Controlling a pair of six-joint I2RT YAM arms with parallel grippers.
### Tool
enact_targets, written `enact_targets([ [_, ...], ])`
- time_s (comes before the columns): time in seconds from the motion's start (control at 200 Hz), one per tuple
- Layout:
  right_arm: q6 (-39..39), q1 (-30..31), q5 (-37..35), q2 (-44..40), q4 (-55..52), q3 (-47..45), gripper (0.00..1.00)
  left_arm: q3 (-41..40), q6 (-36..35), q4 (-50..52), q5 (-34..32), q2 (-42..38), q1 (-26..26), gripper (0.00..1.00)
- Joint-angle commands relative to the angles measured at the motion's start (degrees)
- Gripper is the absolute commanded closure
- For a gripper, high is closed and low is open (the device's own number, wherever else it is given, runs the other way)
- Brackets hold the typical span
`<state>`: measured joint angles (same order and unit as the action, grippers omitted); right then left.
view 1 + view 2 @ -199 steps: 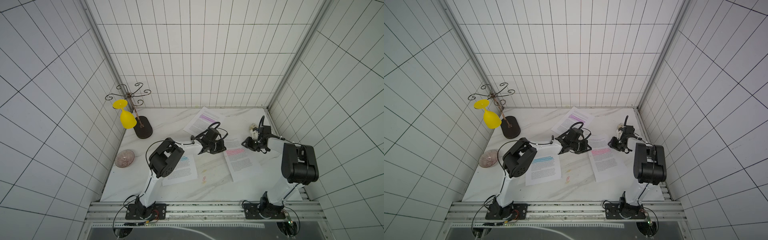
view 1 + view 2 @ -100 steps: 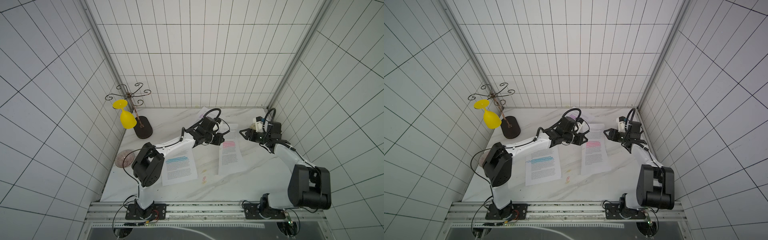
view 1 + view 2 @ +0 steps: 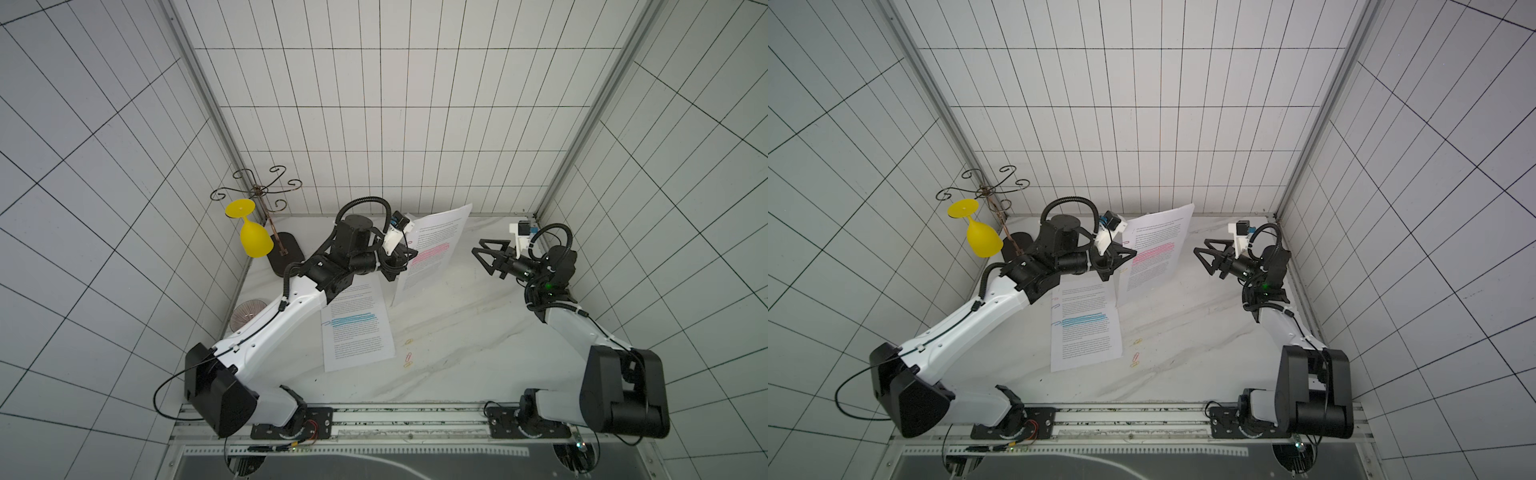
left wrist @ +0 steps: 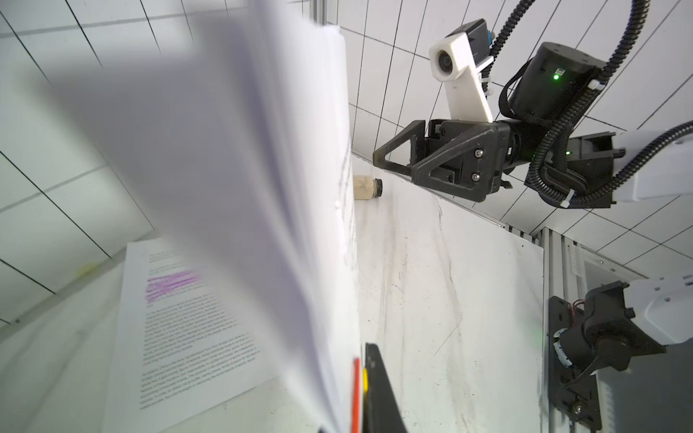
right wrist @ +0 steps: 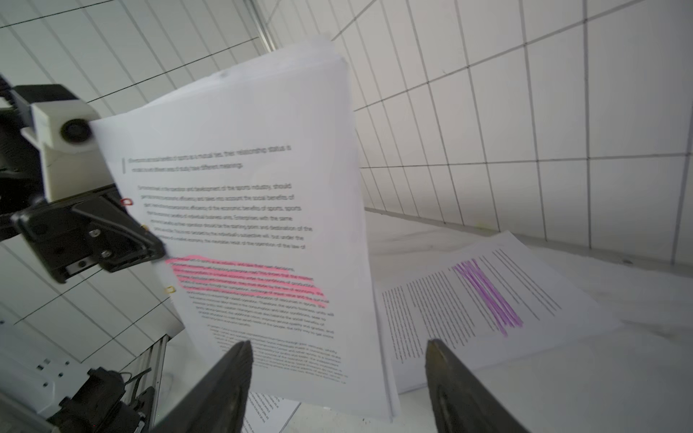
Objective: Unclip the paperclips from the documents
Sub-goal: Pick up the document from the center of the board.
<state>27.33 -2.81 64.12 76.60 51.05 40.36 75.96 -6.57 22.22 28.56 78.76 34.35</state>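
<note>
The left gripper (image 3: 409, 259) holds the pink-banded document (image 3: 436, 237) upright by its edge. The right gripper (image 3: 477, 246) hovers nearby, jaws spread.

Documents first: three white printed sheaves. That's the pink-banded document (image 3: 432, 249), the blue-banded document (image 3: 357, 332) and the purple-banded document (image 5: 483, 300). Now the small coloured wire paperclips (image 3: 409, 356): three loose on the white marble desk (image 3: 478, 353), three paperclips (image 5: 170, 289) on the pink-banded edge, three paperclips (image 3: 1056, 306) on the blue-banded edge. Nine that I can make out! One yellow plastic goblet (image 3: 253, 239), one dark wire stand (image 3: 286, 255), one ribbed glass dish (image 3: 245, 316), one small black-lidded jar (image 4: 365, 187). And two white-and-black robot arms: left arm (image 3: 291, 316), right arm (image 3: 582, 336).
</note>
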Motion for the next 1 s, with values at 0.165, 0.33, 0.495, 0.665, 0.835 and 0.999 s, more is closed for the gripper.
enact_targets([
  [0.165,-6.5,5.5,6.6,0.6,5.8,1.9,0.22,-1.7,-13.6,4.0,8.2,-2.6,-0.6,1.00],
  [0.33,-12.3,5.5,6.6,-0.2,-1.8,3.3,0.20,-2.8,-14.6,4.0,8.9,-3.6,-0.8,1.00],
  [0.495,-12.6,5.5,5.8,-0.3,-1.7,2.6,0.19,-2.9,-14.7,3.4,10.4,-4.6,-1.0,1.00],
  [0.665,-12.1,5.5,5.6,0.3,-1.1,2.9,0.18,-3.3,-14.8,3.9,11.5,-5.4,-1.3,1.00],
  [0.835,-11.7,5.4,5.6,0.7,-1.0,3.4,0.17,-4.1,-14.2,3.5,13.4,-5.6,-1.5,1.00],
  [0.999,-6.6,6.0,7.0,0.6,4.6,2.8,0.20,-5.4,-12.5,1.2,12.6,-5.3,-1.6,1.00],
])
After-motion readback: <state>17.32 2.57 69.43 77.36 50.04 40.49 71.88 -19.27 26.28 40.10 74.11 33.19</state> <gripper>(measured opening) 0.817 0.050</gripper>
